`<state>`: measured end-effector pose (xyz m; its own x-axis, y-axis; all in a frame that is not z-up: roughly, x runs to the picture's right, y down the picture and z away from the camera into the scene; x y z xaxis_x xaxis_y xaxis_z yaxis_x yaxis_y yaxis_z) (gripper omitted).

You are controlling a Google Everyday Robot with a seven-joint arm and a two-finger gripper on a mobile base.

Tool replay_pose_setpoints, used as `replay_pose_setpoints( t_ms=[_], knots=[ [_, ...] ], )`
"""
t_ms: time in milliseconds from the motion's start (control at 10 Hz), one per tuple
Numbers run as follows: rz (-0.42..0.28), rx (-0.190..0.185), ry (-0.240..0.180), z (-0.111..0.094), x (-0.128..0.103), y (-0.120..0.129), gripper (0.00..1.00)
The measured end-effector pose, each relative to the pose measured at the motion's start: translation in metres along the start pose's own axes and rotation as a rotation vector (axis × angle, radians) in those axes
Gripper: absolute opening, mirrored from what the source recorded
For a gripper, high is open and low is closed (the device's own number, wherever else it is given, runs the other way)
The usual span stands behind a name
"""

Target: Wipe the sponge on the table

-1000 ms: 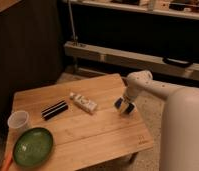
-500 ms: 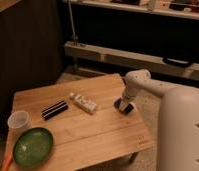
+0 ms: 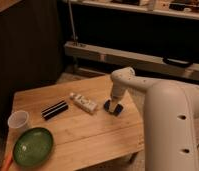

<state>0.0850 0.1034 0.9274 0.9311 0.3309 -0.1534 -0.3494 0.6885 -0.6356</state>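
Note:
The sponge (image 3: 118, 111), a small blue block, rests on the light-brown wooden table (image 3: 93, 134) near its right edge. My gripper (image 3: 113, 106) points straight down onto it, dark fingers closing on the sponge at the tabletop. The fingers hide only the middle of the sponge, and its dark blue sides show. The white arm (image 3: 124, 80) reaches in from the right.
A white bottle (image 3: 84, 103) lies just left of the gripper, with a black-and-white striped bar (image 3: 54, 109) beyond it. A green plate (image 3: 33, 146) and a clear cup (image 3: 18, 121) sit at the table's left front. My white body (image 3: 175, 125) fills the right side.
The gripper has slid a little to the left along the tabletop with the sponge, toward the white bottle. The other objects have not moved.

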Motion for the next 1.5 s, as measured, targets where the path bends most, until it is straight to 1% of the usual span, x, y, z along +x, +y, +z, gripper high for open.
replay_pose_setpoints(
  t_ms=[200,300,400,600,800,900,1100,1200,1300,1500],
  knots=[
    [-0.041,-0.01,0.008,0.001,-0.013,0.004,0.06],
    [-0.073,-0.012,-0.006,0.001,-0.037,0.005,0.06],
    [-0.095,-0.014,-0.007,0.0,-0.051,0.003,0.06],
    [-0.129,-0.017,-0.003,-0.001,-0.069,-0.004,0.06],
    [-0.147,-0.032,0.01,0.007,-0.083,-0.012,0.06],
    [-0.134,-0.044,0.015,0.009,-0.081,-0.018,0.06],
    [-0.101,-0.031,0.028,0.009,-0.063,-0.039,0.06],
    [-0.083,-0.028,0.04,0.006,-0.046,-0.044,0.06],
    [-0.056,-0.025,0.056,0.003,-0.019,-0.049,0.06],
    [-0.013,-0.024,0.084,-0.003,0.025,-0.052,0.06]
  ],
)
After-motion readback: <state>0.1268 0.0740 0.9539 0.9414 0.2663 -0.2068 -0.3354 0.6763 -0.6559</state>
